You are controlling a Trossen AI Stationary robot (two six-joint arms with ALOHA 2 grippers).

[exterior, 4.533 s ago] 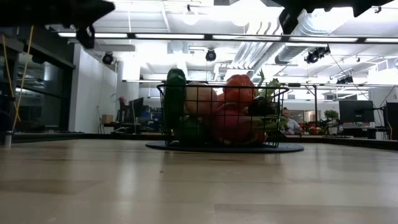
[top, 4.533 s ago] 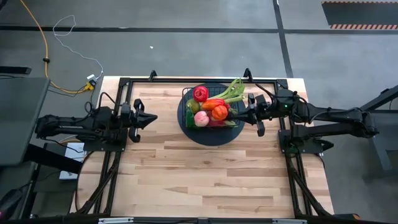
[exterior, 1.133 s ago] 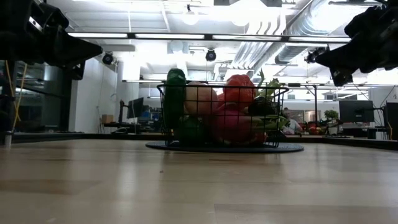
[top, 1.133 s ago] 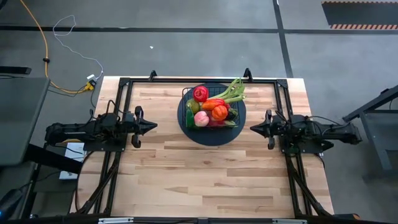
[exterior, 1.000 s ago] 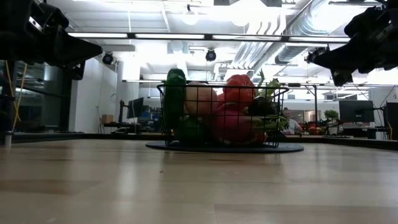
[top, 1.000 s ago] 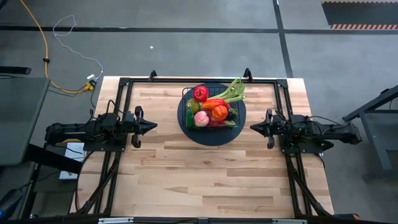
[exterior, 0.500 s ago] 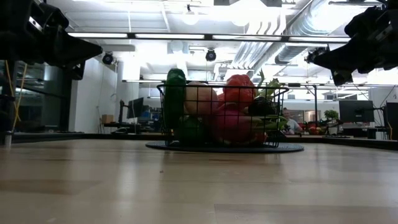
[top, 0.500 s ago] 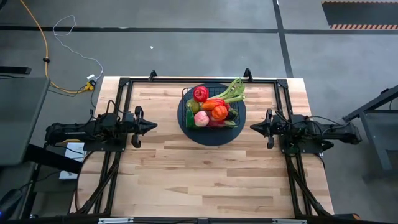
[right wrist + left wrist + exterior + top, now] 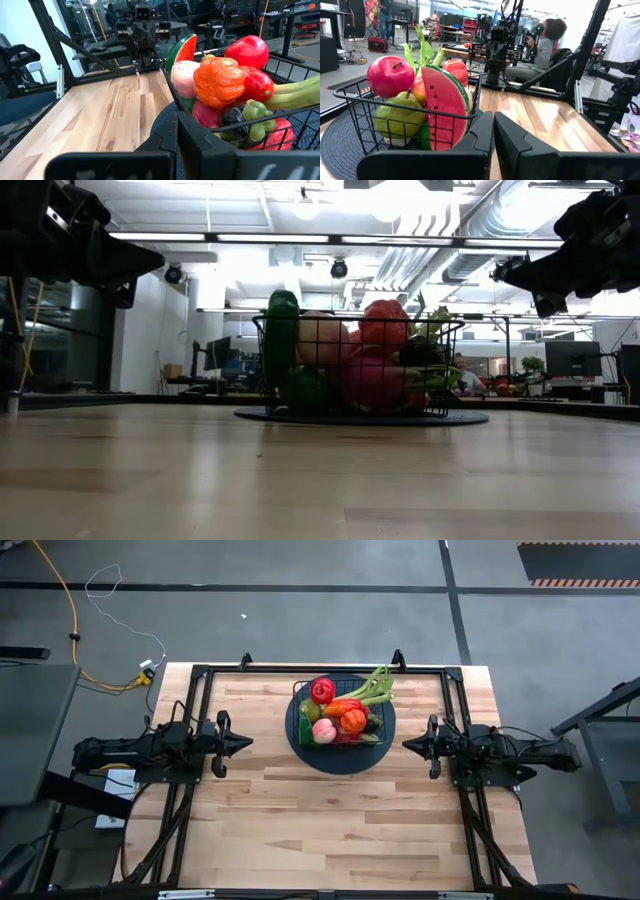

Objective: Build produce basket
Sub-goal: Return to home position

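Observation:
The black wire basket [image 9: 340, 718] stands on a dark round mat [image 9: 383, 751] at the far middle of the table, heaped with produce: a red apple [image 9: 322, 690], a green-white leafy stalk [image 9: 372, 687], an orange piece [image 9: 354, 720], a pink peach [image 9: 324, 730]. The left wrist view shows the watermelon slice [image 9: 442, 112] and a green pear [image 9: 399, 118] against the wires. My left gripper [image 9: 246, 742] hovers shut left of the basket. My right gripper [image 9: 406, 746] hovers shut right of it. Both touch nothing.
Bare wooden tabletop [image 9: 330, 830] spreads over the near half. A black frame rail [image 9: 320, 668] runs along the far edge. In the left wrist view a seated person [image 9: 540, 50] shows beyond the table.

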